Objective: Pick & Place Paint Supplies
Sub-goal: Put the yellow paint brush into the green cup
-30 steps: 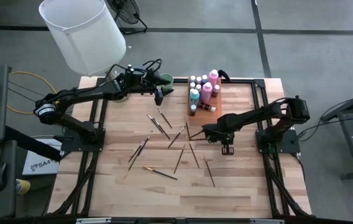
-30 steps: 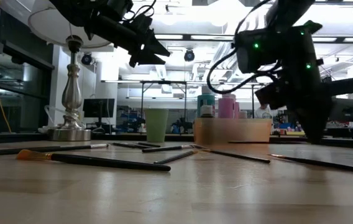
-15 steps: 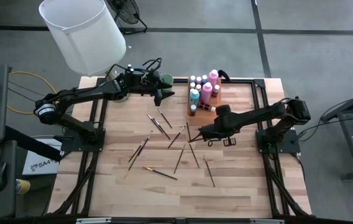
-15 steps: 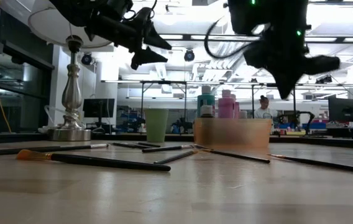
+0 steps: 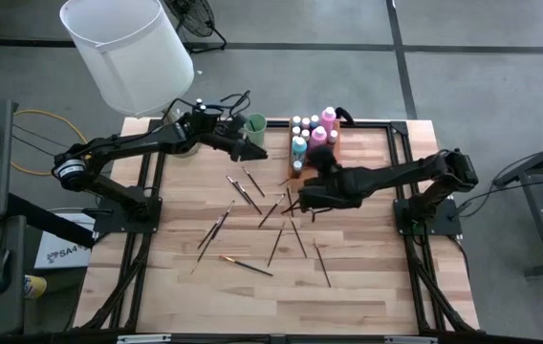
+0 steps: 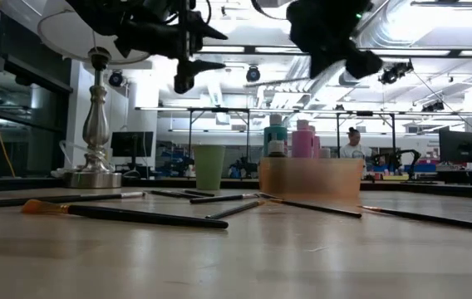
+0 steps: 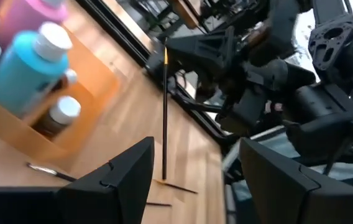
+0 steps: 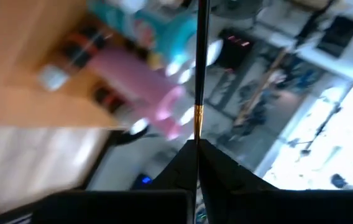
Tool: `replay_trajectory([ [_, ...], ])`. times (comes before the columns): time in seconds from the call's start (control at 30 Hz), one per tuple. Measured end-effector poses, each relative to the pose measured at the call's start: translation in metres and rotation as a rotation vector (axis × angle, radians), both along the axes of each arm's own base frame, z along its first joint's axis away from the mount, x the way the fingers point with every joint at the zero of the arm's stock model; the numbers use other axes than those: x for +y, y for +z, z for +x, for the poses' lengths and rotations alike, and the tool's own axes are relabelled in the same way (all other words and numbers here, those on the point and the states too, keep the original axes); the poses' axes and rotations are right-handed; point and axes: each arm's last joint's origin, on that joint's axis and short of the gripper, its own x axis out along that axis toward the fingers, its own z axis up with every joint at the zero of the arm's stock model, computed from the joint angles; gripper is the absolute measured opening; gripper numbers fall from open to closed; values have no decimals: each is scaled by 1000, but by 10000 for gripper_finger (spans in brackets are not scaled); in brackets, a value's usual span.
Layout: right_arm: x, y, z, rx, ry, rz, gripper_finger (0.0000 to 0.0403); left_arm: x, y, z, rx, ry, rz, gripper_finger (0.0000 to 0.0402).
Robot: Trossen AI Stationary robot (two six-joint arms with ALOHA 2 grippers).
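My right gripper (image 5: 298,198) (image 8: 196,147) hangs above the table's middle, just near of the wooden tray (image 5: 334,161) of paint bottles (image 5: 317,136), and is shut on a thin dark paintbrush (image 8: 200,56). My left gripper (image 5: 252,145) (image 7: 195,180) hovers open by the green cup (image 5: 256,122) at the far side, with nothing between its fingers. Several more paintbrushes (image 5: 250,196) lie flat on the wooden table. In the left wrist view the held paintbrush (image 7: 164,118) shows as a straight dark line below the right gripper. My right gripper pinches the paintbrush between its two fingers just past the gold ferrule (image 8: 196,123). The dark handle (image 8: 201,37) sticks out sideways from the fingertips, across the line of the fingers. The brush is lifted clear of the table.
A white lampshade (image 5: 128,53) on a silver base (image 6: 95,124) stands at the far left corner. The tray (image 6: 311,176) holds pink and teal bottles (image 6: 302,139). A brush with orange bristles (image 6: 120,213) lies near the front; the near half of the table has bare wood.
My right gripper has risen from just above the table, carried the paintbrush up and a little toward the table's left and the tray, and rolled its wrist while staying shut. My left gripper has rolled in place by the green cup.
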Motion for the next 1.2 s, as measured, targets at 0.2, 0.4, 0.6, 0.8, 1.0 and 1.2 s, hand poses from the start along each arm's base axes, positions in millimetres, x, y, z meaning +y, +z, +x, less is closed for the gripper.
replay_trajectory([
  [0.2,0,13,23,-23,129,-70,3,-3,3,0,-12,-83,-102,232],
  [0.4,-5,24,41,-63,225,-116,3,-9,7,3,-31,-158,-182,232],
  [0.6,-12,37,54,-120,279,-168,3,-17,6,7,-24,-156,-176,232],
  [0.8,-12,39,57,-133,334,-153,3,-18,4,10,-21,-101,-137,232],
  [1.0,-11,39,57,-143,330,-149,3,-17,2,10,-3,-69,-134,232],
  [1.2,-7,39,57,-142,344,-143,3,-16,3,10,-5,-53,-127,232],
])
